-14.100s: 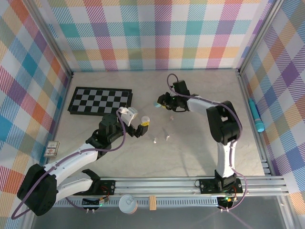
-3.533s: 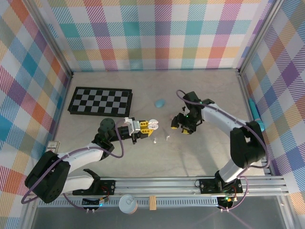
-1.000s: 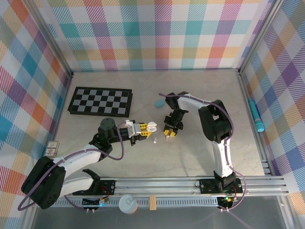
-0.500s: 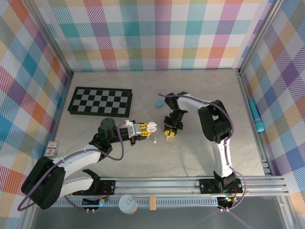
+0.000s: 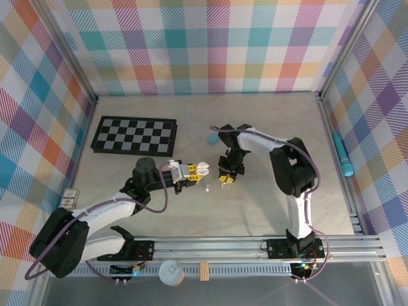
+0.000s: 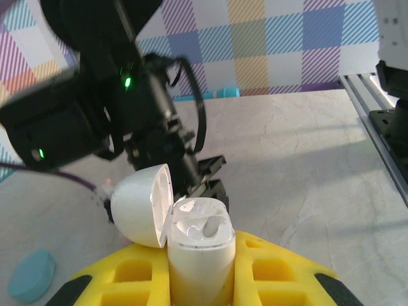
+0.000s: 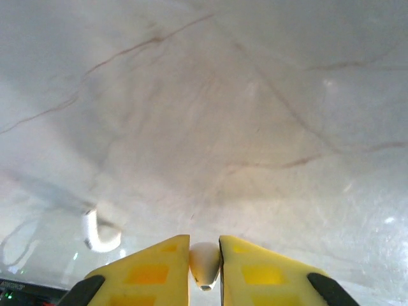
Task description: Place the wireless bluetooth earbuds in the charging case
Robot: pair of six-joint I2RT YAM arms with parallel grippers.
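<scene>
Pick step: pinching white earbud [image 7: 204, 262] tight in right hand [image 7: 204, 255], close to desk [image 7: 255, 95]. Clamping case [image 6: 201, 236], lid open, in left hand [image 5: 199, 169], nearby. Next: carrying earbud across, aligning with socket. Leaving second earbud [image 7: 99, 231] on desk.

No text, label, brand, number or sign is legible on anything in these views.
</scene>
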